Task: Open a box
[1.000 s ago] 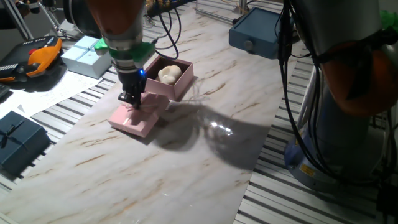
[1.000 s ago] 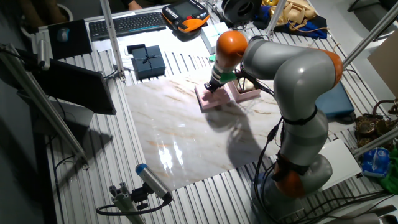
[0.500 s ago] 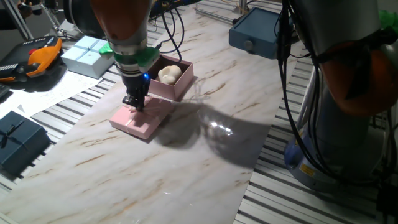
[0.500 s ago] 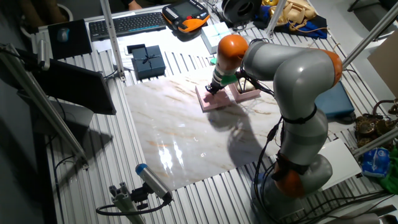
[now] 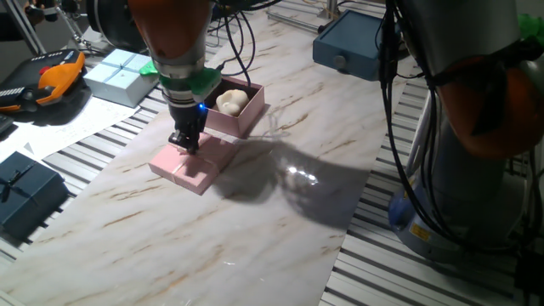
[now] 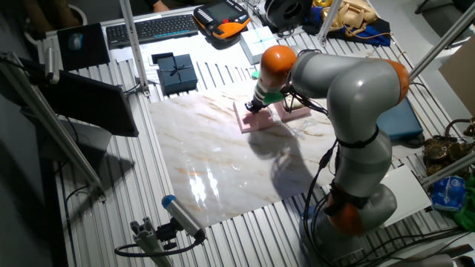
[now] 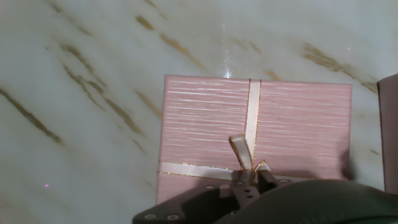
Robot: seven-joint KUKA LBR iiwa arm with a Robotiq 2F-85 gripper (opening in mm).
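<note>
The pale-pink box stands open: its base (image 5: pixel 240 116) holds a white lump (image 5: pixel 229 100) and also shows in the other fixed view (image 6: pixel 295 111). Its lid (image 5: pixel 200 167) lies flat on the marble table (image 5: pixel 280 221) just in front of the base, ribbon side up. It also shows in the other fixed view (image 6: pixel 256 122) and in the hand view (image 7: pixel 205 124). My gripper (image 5: pixel 185 143) points straight down onto the lid's middle. In the hand view the gripper (image 7: pixel 249 182) is slightly open at the ribbon bow (image 7: pixel 241 152).
A light blue gift box (image 5: pixel 119 75) and an orange pendant (image 5: pixel 51 81) lie at the back left. A dark blue box (image 5: pixel 25 191) sits at the left edge. A blue case (image 5: pixel 348 47) is at the back right. My arm's base (image 5: pixel 476 127) fills the right.
The lid was tilted with one edge raised near the base; it now lies flat on the marble. My gripper shifted slightly toward the base and stays on the bow.
</note>
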